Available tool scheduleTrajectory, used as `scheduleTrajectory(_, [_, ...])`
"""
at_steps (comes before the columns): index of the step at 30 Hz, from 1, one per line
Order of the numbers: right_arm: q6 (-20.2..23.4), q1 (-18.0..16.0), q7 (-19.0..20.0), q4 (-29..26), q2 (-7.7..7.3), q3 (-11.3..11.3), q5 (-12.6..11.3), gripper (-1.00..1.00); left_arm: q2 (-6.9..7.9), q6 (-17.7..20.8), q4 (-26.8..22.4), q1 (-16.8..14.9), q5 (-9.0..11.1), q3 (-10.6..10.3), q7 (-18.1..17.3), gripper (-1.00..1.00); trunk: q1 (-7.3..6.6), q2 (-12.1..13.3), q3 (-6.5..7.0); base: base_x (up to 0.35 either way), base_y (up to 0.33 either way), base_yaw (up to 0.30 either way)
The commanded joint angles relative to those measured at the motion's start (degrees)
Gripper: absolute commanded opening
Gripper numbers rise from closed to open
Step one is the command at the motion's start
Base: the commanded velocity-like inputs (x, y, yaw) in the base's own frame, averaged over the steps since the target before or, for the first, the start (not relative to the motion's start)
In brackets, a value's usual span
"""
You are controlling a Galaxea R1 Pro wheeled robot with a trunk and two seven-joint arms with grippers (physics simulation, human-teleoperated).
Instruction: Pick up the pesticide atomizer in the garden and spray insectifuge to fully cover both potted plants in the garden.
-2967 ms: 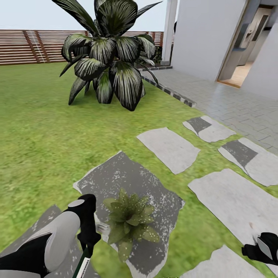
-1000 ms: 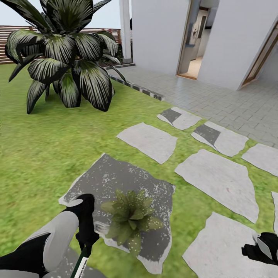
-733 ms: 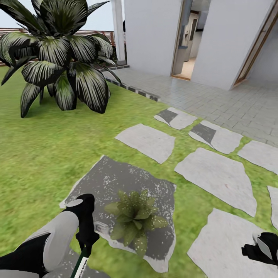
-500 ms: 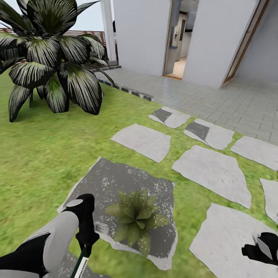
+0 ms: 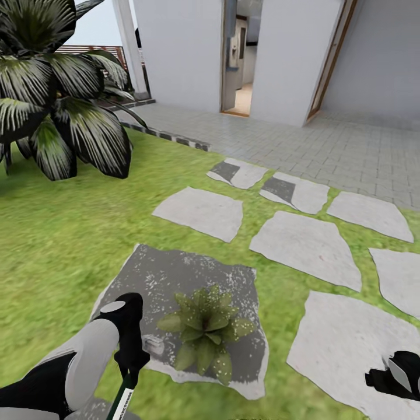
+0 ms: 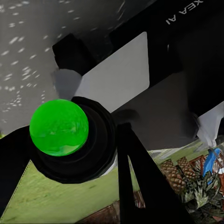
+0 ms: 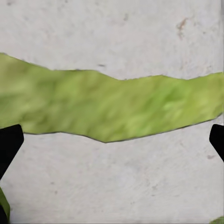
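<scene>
speckled, pointed-leaf potted plant [image 5: 204,332] on mottled grey slab [image 5: 169,280] — your left gripper [image 5: 129,367] pinches the slim atomizer [image 5: 123,399]; right gripper [image 7: 112,140] fingers wide.

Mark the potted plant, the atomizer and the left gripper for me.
potted plant [image 5: 204,332], head view, centre of the rosette.
pesticide atomizer [image 5: 123,401], head view, white label below the fingers.
left gripper [image 5: 132,364], head view, between the fingertips.

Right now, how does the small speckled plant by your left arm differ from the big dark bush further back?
The potted plant is a low rosette of mid-green, white-speckled leaves; the dark bush is far taller, with broad, drooping, near-black leaves streaked white. The potted plant sits on a dark grey stone slab; the bush stands on the lawn. The potted plant is close beside the left arm; the bush is well beyond it. Both have pointed leaves fanning from a centre.
</scene>
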Motion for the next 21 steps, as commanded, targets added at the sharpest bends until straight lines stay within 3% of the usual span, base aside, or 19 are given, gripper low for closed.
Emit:
scheduleTrajectory(1, [0.1,-0.1,0.1,0.1,-0.01,0.3,-0.6,1.0,-0.03,0.6,-0.1,0.0,-0.6,0.4,-0.5,-1.0,-0.01,0.0,-0.04,0.0,0.014,-0.277])
scheduleTrajectory(17, [0.0,-0.1,0.1,0.1,0.0,0.3,-0.6,1.0,-0.12,0.6,0.0,0.0,-0.6,0.4,-0.5,-1.0,-0.01,0.0,-0.04,0.0,0.001,-0.262])
scheduleTrajectory(21, [0.1,-0.1,0.1,0.1,0.02,0.3,-0.6,1.0,-0.12,0.6,0.0,0.0,-0.6,0.4,-0.5,-1.0,-0.01,0.0,-0.04,0.0,0.0,-0.081])
